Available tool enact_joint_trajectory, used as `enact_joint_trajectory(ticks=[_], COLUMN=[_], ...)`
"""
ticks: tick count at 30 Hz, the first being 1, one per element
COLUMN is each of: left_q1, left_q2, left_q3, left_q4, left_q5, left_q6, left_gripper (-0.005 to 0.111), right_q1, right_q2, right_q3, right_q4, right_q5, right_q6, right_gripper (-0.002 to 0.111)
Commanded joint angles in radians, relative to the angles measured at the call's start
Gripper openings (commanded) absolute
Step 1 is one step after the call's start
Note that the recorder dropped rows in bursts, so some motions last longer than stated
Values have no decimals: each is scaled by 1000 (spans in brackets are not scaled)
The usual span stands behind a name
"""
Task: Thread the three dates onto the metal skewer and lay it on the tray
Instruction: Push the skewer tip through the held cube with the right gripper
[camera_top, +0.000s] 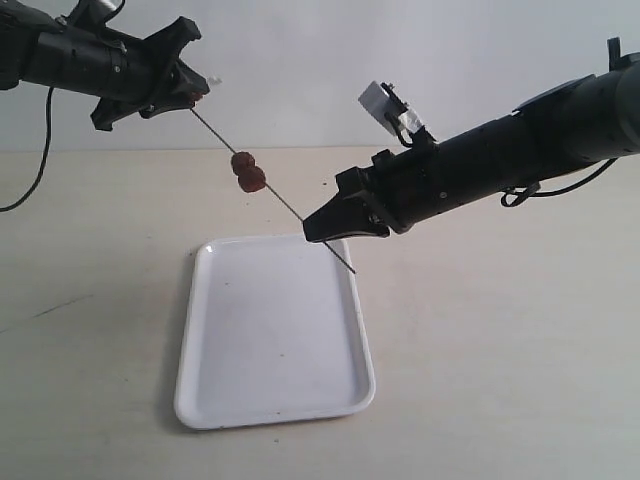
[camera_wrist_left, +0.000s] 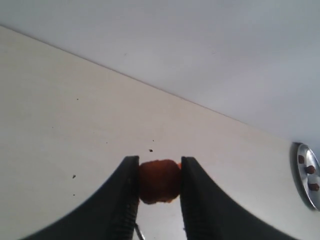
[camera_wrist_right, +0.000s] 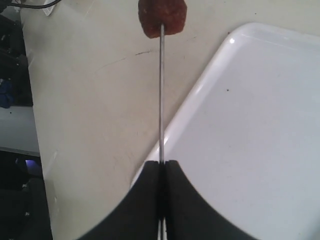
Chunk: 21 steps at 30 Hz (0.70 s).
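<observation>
The metal skewer (camera_top: 290, 207) slants in the air above the white tray (camera_top: 275, 340). Two dates (camera_top: 247, 172) sit side by side on its middle. My right gripper (camera_top: 318, 232) is shut on the skewer's lower part, with the tip poking out below it. In the right wrist view the skewer (camera_wrist_right: 161, 90) runs from the gripper (camera_wrist_right: 161, 165) up to a date (camera_wrist_right: 162, 17), over the tray's rim (camera_wrist_right: 200, 90). My left gripper (camera_top: 195, 95) is at the skewer's upper end, shut on the third date (camera_wrist_left: 159, 181) between its fingers (camera_wrist_left: 127, 185).
The tray lies flat on the beige table (camera_top: 500, 350) below both arms. A small round metal dish (camera_wrist_left: 307, 172) holding a few dark pieces shows at the edge of the left wrist view. A black cable (camera_top: 40, 150) hangs at the far left.
</observation>
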Motion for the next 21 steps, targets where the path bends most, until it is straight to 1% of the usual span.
enact_joint_trajectory(ticks=[1,6,14,21], left_q1=[-5,-5,-5,-5], left_q2=[-9,-9,-9,-9], left_q3=[-6,-6,-6,-6], left_q4=[2,28,26,24], left_q5=[-28,-82,-76,-98], left_q6=[4,4,4,4], left_gripper=[29,29,29,29], right_q1=[-2,-2,-2,-2], right_q2=[-3,-3,-3,-3], right_q3=[3,3,3,3], right_q4=[8,50,73,53], right_q5=[14,-13,-37,19], right_q6=[-5,-5,-10,-14], right_gripper=[0,0,0,0])
